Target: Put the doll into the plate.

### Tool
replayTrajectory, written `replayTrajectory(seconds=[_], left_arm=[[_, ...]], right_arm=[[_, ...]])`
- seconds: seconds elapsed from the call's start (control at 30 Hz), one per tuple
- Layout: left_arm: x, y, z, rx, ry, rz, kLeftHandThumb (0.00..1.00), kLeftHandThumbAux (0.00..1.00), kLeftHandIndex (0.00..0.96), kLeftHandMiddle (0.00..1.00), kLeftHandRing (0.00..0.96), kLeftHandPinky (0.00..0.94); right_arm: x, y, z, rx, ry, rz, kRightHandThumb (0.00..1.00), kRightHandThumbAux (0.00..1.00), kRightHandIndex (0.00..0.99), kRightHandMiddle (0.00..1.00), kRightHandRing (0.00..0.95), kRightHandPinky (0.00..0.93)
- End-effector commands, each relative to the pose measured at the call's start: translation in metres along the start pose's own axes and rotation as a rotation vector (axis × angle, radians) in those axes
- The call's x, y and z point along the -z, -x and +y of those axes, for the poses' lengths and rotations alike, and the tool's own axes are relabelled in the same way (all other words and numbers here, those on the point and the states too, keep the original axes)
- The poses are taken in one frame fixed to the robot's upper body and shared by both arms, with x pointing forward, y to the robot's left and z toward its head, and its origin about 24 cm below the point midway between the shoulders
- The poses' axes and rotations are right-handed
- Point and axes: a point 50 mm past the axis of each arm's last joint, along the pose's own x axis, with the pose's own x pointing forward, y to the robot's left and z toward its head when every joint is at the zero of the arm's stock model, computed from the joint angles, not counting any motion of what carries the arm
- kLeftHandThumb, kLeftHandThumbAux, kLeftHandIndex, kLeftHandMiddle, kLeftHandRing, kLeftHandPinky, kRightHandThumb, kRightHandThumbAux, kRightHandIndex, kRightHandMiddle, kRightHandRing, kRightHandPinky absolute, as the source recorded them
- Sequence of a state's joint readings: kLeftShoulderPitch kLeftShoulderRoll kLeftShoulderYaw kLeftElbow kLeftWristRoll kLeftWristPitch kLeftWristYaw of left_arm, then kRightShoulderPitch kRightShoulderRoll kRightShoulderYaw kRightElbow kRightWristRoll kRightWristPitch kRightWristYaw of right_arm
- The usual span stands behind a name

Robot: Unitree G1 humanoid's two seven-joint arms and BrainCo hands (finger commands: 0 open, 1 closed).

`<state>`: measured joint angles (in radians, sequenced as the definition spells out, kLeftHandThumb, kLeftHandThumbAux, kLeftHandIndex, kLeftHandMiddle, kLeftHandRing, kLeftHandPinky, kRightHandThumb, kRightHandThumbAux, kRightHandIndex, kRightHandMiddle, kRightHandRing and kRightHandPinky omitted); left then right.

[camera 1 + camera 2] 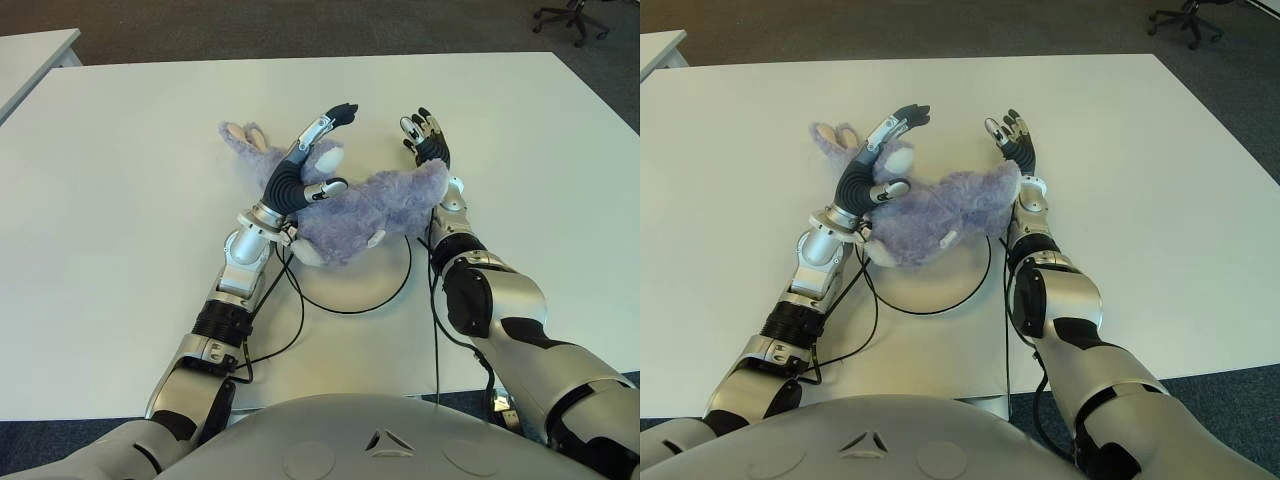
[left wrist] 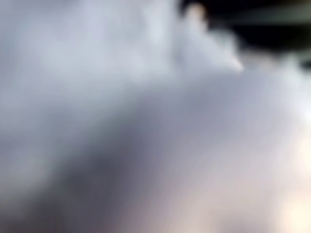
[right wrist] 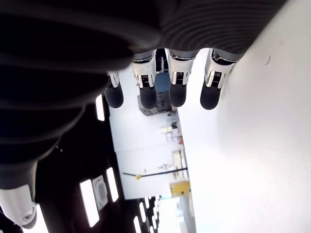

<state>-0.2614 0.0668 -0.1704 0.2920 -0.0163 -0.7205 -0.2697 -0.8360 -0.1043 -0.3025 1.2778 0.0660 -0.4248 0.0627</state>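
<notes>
A fluffy purple rabbit doll point(image 1: 385, 205) lies on its side, its body over the far part of the round white plate point(image 1: 350, 285) with a thin black rim, its pink-lined ears point(image 1: 245, 135) reaching off to the left onto the table. My left hand point(image 1: 315, 150) lies across the doll's head, fingers stretched out straight and thumb against the fur; fur point(image 2: 146, 121) fills the left wrist view. My right hand point(image 1: 425, 135) is at the doll's right end, fingers point(image 3: 177, 92) straight and spread, holding nothing.
The white table point(image 1: 120, 250) stretches wide on both sides. Black cables point(image 1: 290, 330) loop along my forearms near the plate. A second table's corner point(image 1: 30, 55) shows far left, and an office chair point(image 1: 572, 15) stands beyond the far right corner.
</notes>
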Motion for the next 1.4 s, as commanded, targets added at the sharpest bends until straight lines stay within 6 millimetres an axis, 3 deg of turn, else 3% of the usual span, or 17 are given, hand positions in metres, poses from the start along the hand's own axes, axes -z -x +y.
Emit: replayTrajectory(seconds=[0.03,0.57,0.93,1.4], left_arm=[[0.005,0.011,-0.004,0.033,0.018,0.050,0.071,0.374,0.005,0.076,0.077,0.090],[-0.008,0.013,0.002,0.033,0.047,0.038,0.061,0.325,0.000,0.049,0.048,0.064],[-0.017,0.010,0.009,-0.017,0.121,0.021,0.067,0.370,0.000,0.082,0.071,0.077],[-0.026,0.011,0.027,-0.095,0.176,-0.039,0.066,0.326,0.000,0.074,0.063,0.059]], right_arm=[[0.038,0.017,-0.004,0.020,-0.025,0.153,0.095,0.581,0.032,0.045,0.057,0.100],[0.039,0.018,-0.003,0.018,-0.019,0.153,0.084,0.600,0.027,0.044,0.049,0.081],[0.040,0.018,-0.003,0.015,-0.020,0.156,0.084,0.602,0.019,0.042,0.053,0.093],[0.040,0.019,-0.002,0.009,-0.018,0.153,0.074,0.602,0.021,0.045,0.048,0.076]])
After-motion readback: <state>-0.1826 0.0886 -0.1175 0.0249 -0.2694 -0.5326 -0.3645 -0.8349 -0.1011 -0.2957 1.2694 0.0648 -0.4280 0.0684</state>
